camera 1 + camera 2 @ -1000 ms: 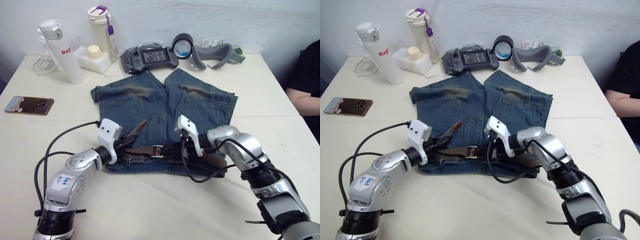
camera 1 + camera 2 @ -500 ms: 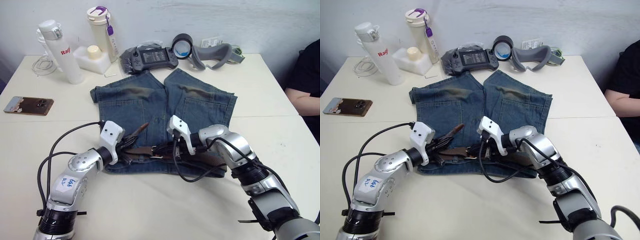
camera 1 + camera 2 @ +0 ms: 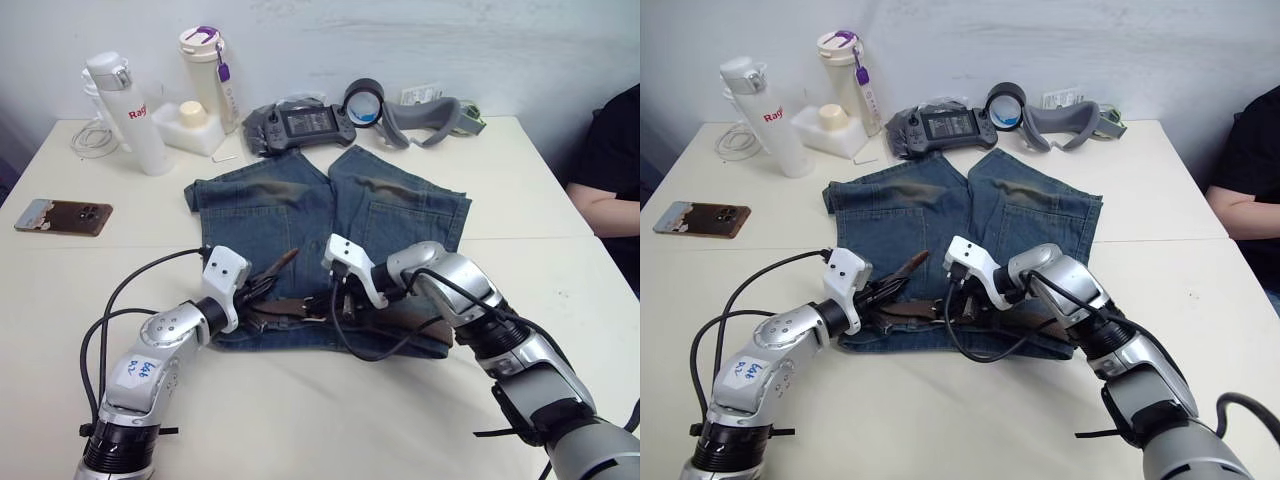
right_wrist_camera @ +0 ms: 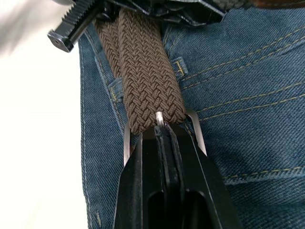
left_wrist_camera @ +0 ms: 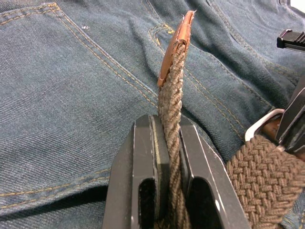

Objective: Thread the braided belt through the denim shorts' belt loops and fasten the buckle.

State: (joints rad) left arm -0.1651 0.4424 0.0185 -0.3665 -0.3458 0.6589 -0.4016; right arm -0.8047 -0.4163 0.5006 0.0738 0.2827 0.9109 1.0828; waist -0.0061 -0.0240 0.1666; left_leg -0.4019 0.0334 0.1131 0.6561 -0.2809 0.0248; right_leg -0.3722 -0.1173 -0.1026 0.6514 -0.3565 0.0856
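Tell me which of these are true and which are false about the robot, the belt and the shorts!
1. The left gripper is pinching the braided belt. True.
2. The belt's tip has a reddish brown end piece. True.
3. The denim shorts hang off the table's edge. False: they lie flat on the table.
4. The right gripper is at the buckle. True.
5. The phone lies on the shorts. False: it lies on the table, off to the robot's left.
6. The belt is bright yellow. False: it is brown.
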